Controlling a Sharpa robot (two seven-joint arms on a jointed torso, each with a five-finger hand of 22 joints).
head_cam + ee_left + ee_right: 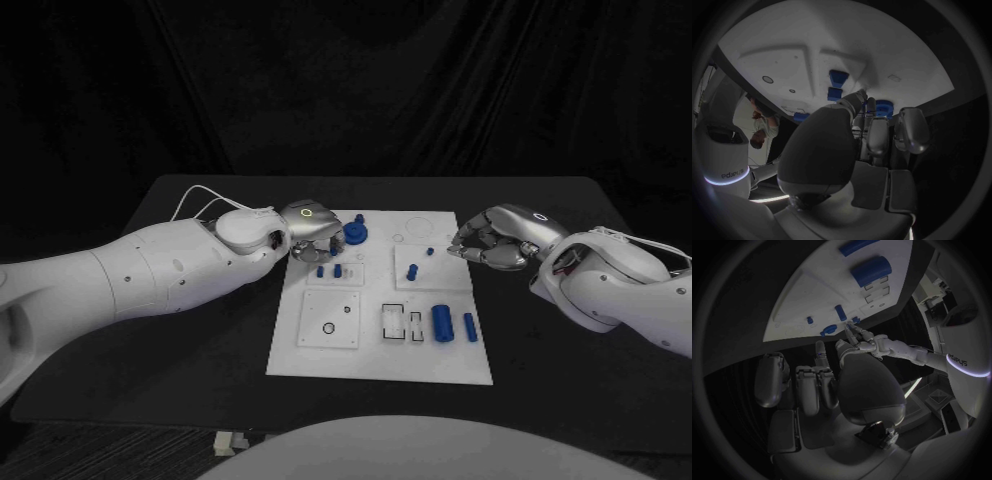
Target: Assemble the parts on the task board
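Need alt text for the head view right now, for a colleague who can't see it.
Two white robot arms reach over a white task board on a black table, the left hand beside a round blue part at the far left, the right hand at the far right edge. Other small blue parts dot the board.

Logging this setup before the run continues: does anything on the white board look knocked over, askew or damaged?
Nothing stands out. The white task board lies square on the black table, undamaged. Two blue cylinders lie parallel near its right edge; whether that's intended, I cannot tell.
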